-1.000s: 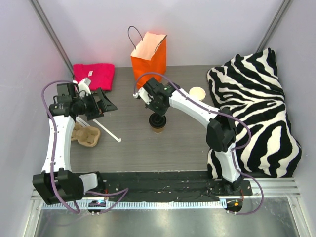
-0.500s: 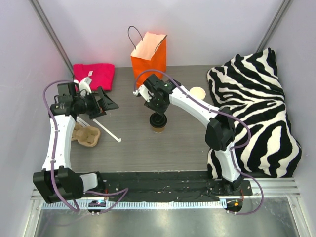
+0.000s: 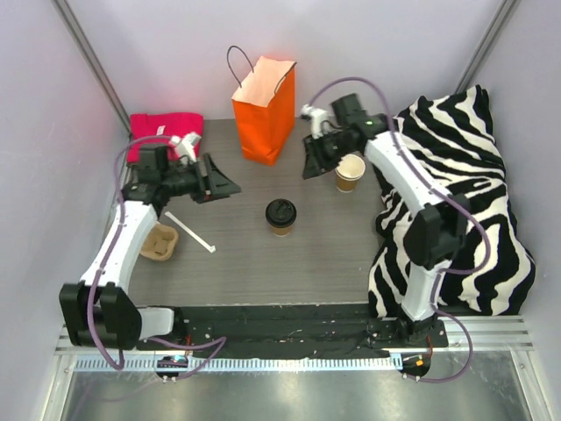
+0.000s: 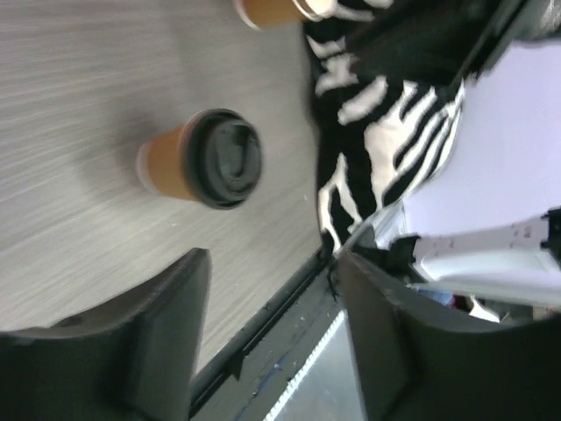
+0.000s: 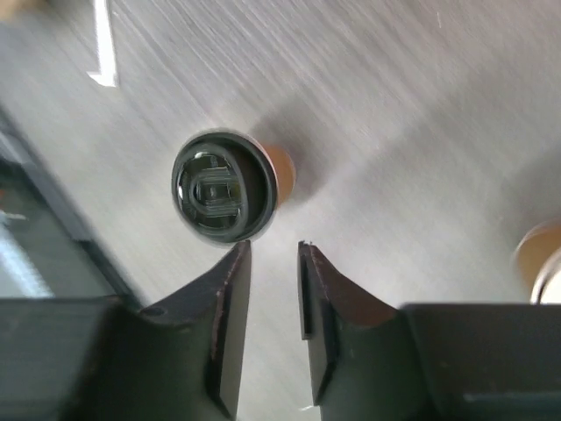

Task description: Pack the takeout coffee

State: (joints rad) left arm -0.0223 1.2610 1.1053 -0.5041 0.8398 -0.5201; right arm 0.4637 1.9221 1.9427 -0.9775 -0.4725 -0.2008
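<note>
While the coffee (image 3: 280, 215) stands lidded and upright in the middle of the surface (image 3: 333, 254), apart from the orange bag (image 3: 263, 110), we judge bagging undone, our left pincer (image 3: 230, 188) wide apart, our right pincer (image 3: 308, 167) narrowly apart, both empty.

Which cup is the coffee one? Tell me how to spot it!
Find the tall orange bag at the back. In front of it, standing by itself, is the small brown coffee cup. It wears a round black lid, while the other cup nearby is open on top.
</note>
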